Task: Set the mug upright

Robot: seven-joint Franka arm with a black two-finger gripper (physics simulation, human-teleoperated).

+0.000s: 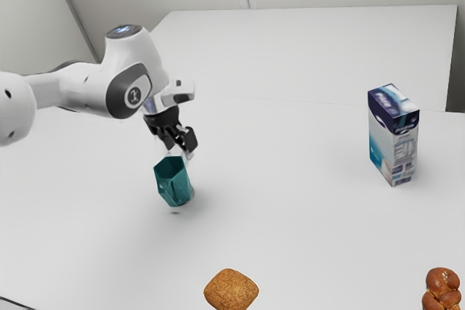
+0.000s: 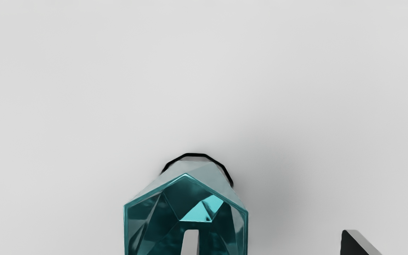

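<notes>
The mug [image 1: 173, 184] is below the hand [image 1: 179, 155], mouth up, perhaps leaning. Fingers [image 2: 190, 242] stand apart, one over the mouth. Likely stiff, slick; best held by its wall.

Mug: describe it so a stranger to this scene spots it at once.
On the white table, in the exterior view, follow the arm to its black gripper. Just below that is the mug: teal, faceted, with an angular rim. Its color and open mouth set it apart from the carton, the brown roll and the braided bread.
</notes>
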